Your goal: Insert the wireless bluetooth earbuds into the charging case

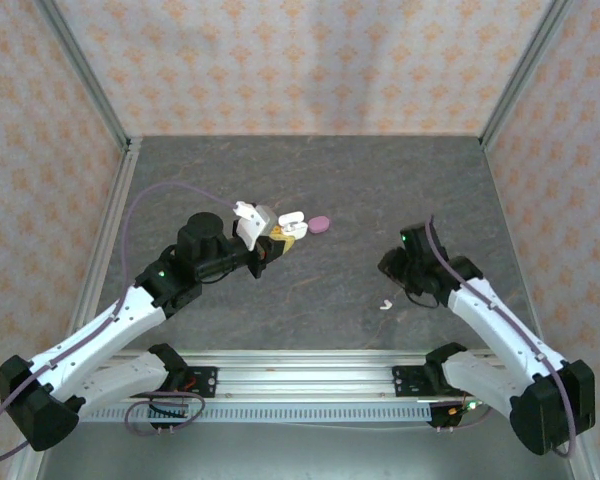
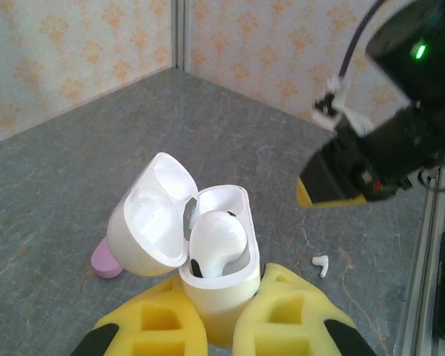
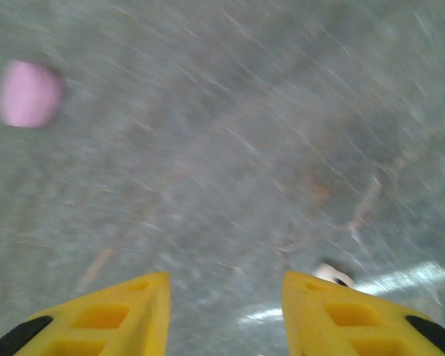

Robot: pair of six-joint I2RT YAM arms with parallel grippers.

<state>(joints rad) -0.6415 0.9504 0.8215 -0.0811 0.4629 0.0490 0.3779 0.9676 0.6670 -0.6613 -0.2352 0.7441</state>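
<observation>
left wrist camera sees a white earbud [image 2: 217, 239] inside the open case [image 2: 221, 297].

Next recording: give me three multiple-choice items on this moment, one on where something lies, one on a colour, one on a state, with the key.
1. Where is the loose white earbud?
A. on the table, near the right arm
B. inside a pink case
C. between the right jaws

2. What colour is the case in the left gripper?
A. pink
B. white
C. black

3. How is that case's lid?
A. shut
B. open
C. taken off and lying on the table

Key:
1 A: in the top view it lies on the bare table, and the right gripper has nothing between its open jaws.
2 B: the left wrist view shows a white body clamped between the yellow jaws.
3 B: the lid is hinged back, showing the seated earbud inside.
</observation>
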